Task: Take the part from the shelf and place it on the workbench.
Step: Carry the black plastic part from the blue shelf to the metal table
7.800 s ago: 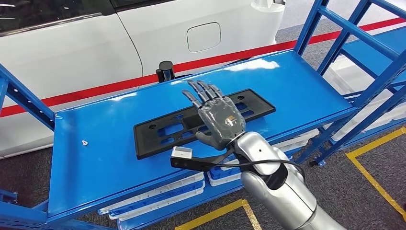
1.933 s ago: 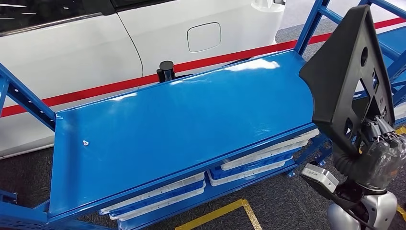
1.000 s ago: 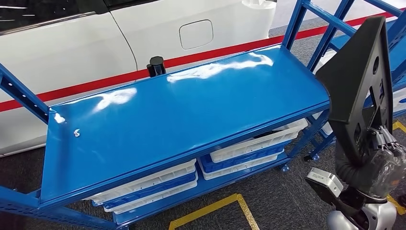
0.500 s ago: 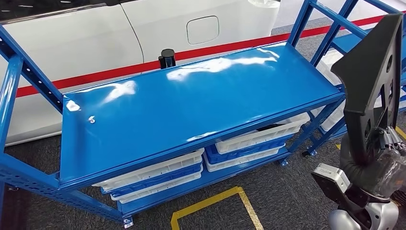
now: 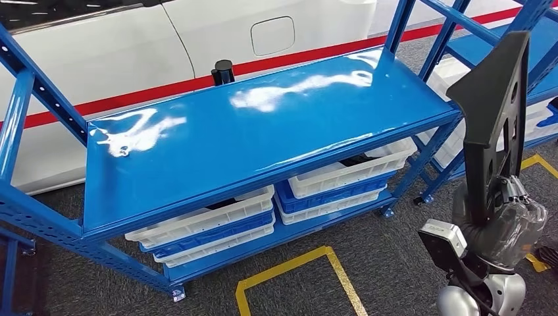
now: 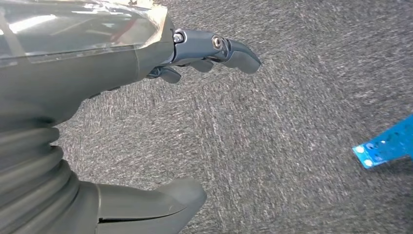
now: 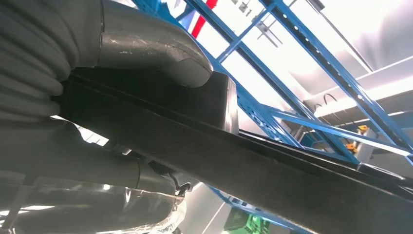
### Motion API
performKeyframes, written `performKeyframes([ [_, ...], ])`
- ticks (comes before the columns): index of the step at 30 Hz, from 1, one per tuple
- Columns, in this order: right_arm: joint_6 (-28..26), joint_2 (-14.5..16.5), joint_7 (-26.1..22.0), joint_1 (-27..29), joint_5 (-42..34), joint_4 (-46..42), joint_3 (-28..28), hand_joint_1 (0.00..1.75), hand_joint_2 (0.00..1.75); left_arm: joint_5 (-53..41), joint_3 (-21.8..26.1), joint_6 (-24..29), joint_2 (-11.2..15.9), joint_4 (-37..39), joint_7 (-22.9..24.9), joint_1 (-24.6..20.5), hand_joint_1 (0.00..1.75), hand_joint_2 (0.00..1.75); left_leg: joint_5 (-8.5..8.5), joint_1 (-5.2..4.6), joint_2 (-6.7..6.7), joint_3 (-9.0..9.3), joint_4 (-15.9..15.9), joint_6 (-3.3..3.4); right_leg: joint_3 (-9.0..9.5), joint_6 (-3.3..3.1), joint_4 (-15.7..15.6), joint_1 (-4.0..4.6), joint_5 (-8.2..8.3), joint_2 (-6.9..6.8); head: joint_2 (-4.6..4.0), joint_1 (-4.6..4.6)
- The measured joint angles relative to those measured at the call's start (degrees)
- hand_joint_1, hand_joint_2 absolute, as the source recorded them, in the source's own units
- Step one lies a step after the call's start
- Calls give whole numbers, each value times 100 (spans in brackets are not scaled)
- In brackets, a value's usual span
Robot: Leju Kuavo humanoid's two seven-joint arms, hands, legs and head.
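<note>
Shelf (image 5: 263,125): since half a second ago the whole head picture has slid — the blue top has drifted left and the white and blue bins (image 5: 342,181) under it show more. I read that as my camera turning, not the rack moving. Its top is bare, so the pick is done and I judge I am in the carry, turning away toward a workbench I cannot see yet.

Part (image 5: 497,112): black plate, standing nearly on end at the right of the head frame, off the shelf and in the air above my right wrist. Against the previous picture it has kept the same upright pose.

Right hand (image 5: 503,220): wrapped round the lower end of the part, low right of the head frame. The right wrist view adds what the head view hides — the grey thumb (image 7: 156,51) pressed on the plate's face, the bar running off to the lower right.

Left hand (image 6: 146,63): holding nothing, fingers loosely curled and apart over grey carpet — the left wrist view alone tells me this.
</note>
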Motion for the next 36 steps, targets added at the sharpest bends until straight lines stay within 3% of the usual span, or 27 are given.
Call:
performKeyframes([
  [2, 6, 51, 52, -13, 32, 25, 4, 175, 175, 8, 3, 2, 1, 0, 0, -5, 0, 175, 194, 23, -21, 500, -780, 5, -51, 58, 38, 5, 37, -2, 1, 0],
  [3, 18, 75, 82, -24, 42, 33, 10, 175, 175, 21, 6, 8, 0, 0, 1, -7, 0, 175, 227, 19, -33, 627, -1006, 24, -71, 92, 55, 14, 58, -3, 1, 2],
  [4, 43, 104, 122, -39, 49, 38, 23, 175, 175, 39, 13, 20, -2, 0, 1, -9, 0, 175, 222, 1, -43, 644, -1072, 54, -91, 134, 61, 23, 86, -4, 1, 4],
  [7, 162, 198, 243, -77, 83, 58, 77, 175, 175, 101, 58, 80, -22, 0, -2, -14, 0, 175, 321, -25, -23, 539, -1097, 200, -163, 255, 87, 22, 118, 1, 0, 12],
  [9, 228, 246, 300, -94, 112, 82, 112, 175, 175, 126, 101, 111, -44, 0, -8, -25, 0, 175, 432, -16, 7, 432, -1130, 314, -341, 207, 459, 19, -194, 2, 0, 31],
  [11, 280, 284, 347, -108, 126, 111, 134, 175, 175, 152, 135, 125, -61, 0, -15, -31, 0, 175, 532, -32, 25, 316, -1127, 366, -577, 127, 1147, 17, -636, 3, 0, 47],
  [13, 317, 308, 376, -109, 119, 151, 138, 175, 175, 169, 152, 129, -80, 0, -23, -29, 0, 175, 618, -46, 31, 211, -1118, 368, -683, 146, 1664, 16, -832, 4, 0, 49],
  [14, 329, 318, 388, -109, 108, 177, 140, 175, 175, 170, 158, 129, -90, 0, -31, -29, 0, 175, 660, -51, 32, 158, -1113, 364, -632, 187, 1723, 15, -821, 5, 0, 51],
  [15, 338, 326, 402, -109, 91, 206, 142, 175, 175, 170, 163, 126, -100, 0, -44, -30, 0, 175, 699, -53, 33, 108, -1108, 354, -479, 238, 1577, 14, -741, 4, 0, 52],
  [17, 363, 340, 429, -117, 50, 255, 144, 175, 175, 167, 170, 114, -116, 0, -80, -31, 0, 175, 768, -54, 33, 24, -1089, 318, 73, 308, 794, 13, -540, 2, 0, 54],
  [19, 391, 351, 456, -129, 14, 293, 140, 175, 175, 154, 173, 103, -129, 0, -125, -33, 0, 175, 839, -73, 30, -42, -1060, 254, 510, 294, 78, 50, -470, 7, 1, 47],
  [21, 406, 360, 479, -131, -10, 324, 128, 175, 175, 134, 173, 99, -134, 0, -168, -34, 0, 175, 911, -89, 27, -79, -1050, 187, 553, 241, -80, 92, -469, 15, 1, 37],
  [22, 410, 363, 486, -127, -16, 338, 121, 175, 175, 127, 173, 99, -134, 0, -186, -30, 0, 175, 926, -82, 26, -91, -1045, 154, 503, 194, -74, 66, -438, 14, 1, 36],
  [24, 415, 374, 493, -126, -19, 356, 117, 175, 175, 121, 174, 99, -137, 0, -202, -26, 0, 175, 728, -55, 19, -164, -898, 97, 435, 66, -74, 23, -358, 5, 1, 28],
  [26, 417, 387, 499, -127, -19, 369, 116, 175, 175, 119, 175, 99, -141, 0, -204, -26, 0, 175, 195, -35, 8, -352, -337, 49, 344, -44, -74, 17, -256, -10, 1, 19],
  [27, 418, 392, 503, -125, -19, 375, 115, 175, 175, 118, 175, 99, -143, 0, -205, -27, 0, 175, -60, -31, 4, -461, 47, 27, 285, -72, -68, 27, -203, -13, 0, 16],
  [28, 417, 397, 506, -121, -19, 384, 114, 175, 175, 118, 175, 98, -142, 0, -205, -27, 0, 175, -212, -30, 1, -535, 375, 8, 221, -76, -60, 36, -153, -14, 0, 15],
  [29, 417, 399, 507, -115, -19, 394, 113, 175, 175, 118, 175, 98, -142, 0, -205, -27, 0, 175, -232, -27, 1, -528, 542, -2, 154, -68, -49, 42, -110, -13, 0, 14],
  [30, 417, 401, 507, -108, -19, 403, 113, 175, 175, 118, 175, 97, -143, 0, -205, -27, 0, 175, -144, -24, 1, -414, 498, -4, 94, -51, -33, 43, -75, -12, 0, 14],
  [31, 417, 402, 507, -103, -19, 411, 112, 175, 175, 118, 175, 97, -142, 0, -205, -28, 0, 175, 8, -21, 1, -189, 230, 3, 45, -31, -13, 41, -49, -11, 0, 13],
  [32, 417, 402, 507, -100, -19, 415, 111, 175, 175, 118, 175, 96, -141, 0, -205, -31, 0, 175, 153, -19, -2, 88, -151, 19, 8, -10, 10, 38, -32, -11, 0, 13],
  [34, 418, 403, 509, -103, -17, 416, 106, 175, 175, 119, 177, 96, -134, -1, -226, -38, 0, 175, 249, -37, -19, 548, -861, 72, -48, 53, 49, 52, 9, -16, 0, 16],
  [36, 428, 409, 512, -96, -8, 413, 89, 175, 175, 146, 191, 121, -124, -2, -325, -40, 0, 175, 218, -76, -31, 657, -1092, 136, -84, 144, 55, 62, 71, -24, 0, 20],
])
